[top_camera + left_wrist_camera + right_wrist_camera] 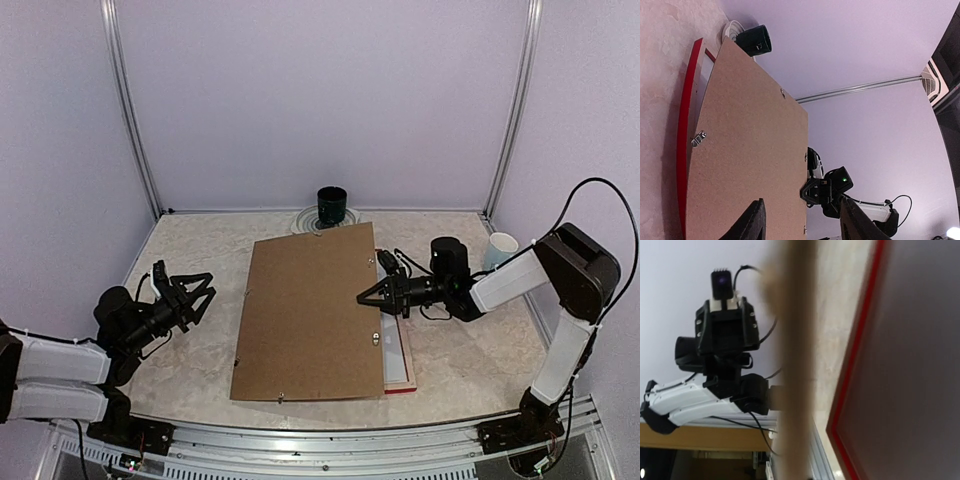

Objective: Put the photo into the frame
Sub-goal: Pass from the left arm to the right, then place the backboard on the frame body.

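- Left gripper (200, 290) released, clear of board (310, 320)
- Right gripper (364, 297) clenched on board's right edge
- Frame (683, 150) looks stiff, thin; I would grip its rim

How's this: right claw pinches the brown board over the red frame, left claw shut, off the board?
Left claw is open, not shut, off the brown board; the top view shows it. Right claw pinches the board over the red frame.
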`<act>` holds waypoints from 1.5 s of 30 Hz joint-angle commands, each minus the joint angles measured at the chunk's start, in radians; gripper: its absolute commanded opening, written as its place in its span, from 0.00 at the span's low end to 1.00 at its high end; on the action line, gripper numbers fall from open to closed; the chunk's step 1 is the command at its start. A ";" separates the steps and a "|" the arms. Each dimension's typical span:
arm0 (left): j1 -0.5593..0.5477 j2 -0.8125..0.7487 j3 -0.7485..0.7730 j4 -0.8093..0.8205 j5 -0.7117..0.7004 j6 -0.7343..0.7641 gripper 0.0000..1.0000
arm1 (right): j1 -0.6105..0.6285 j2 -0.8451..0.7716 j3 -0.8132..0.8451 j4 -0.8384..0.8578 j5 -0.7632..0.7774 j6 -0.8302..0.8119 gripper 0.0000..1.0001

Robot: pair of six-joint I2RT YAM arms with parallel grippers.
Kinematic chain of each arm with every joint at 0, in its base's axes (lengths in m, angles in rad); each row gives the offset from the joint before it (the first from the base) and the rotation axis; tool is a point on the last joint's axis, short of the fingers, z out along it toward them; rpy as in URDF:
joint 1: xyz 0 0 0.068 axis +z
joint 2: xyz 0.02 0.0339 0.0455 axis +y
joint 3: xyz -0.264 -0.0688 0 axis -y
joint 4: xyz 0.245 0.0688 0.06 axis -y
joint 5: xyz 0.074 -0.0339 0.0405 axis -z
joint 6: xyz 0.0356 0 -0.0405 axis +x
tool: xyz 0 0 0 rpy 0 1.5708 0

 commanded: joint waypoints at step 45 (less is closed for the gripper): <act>-0.006 0.003 0.026 -0.125 -0.020 0.084 0.52 | -0.237 0.129 0.168 -0.469 -0.179 -0.379 0.00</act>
